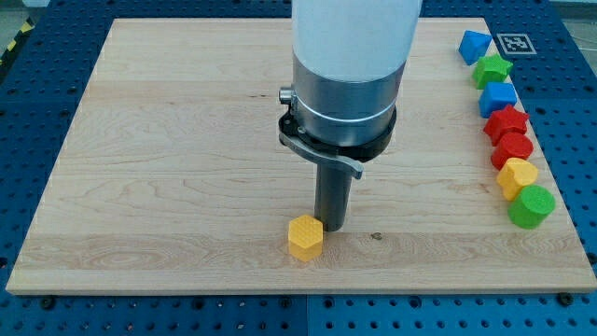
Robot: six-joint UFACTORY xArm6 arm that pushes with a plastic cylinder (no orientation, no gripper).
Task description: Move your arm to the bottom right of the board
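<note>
Arm and board. The arm (347,65) enters from the view's top as a broad white cylinder above a metal collar with a black clamp ring; below it hangs a straight dark rod — upright, ending at the tip (332,229). The tip rests on the wooden board (168,140), a pale rectangular panel with visible grain. Relative to the board, the tip lies slightly right of the midline and in the lower half — well apart from the board's bottom-right corner (583,285).
</note>
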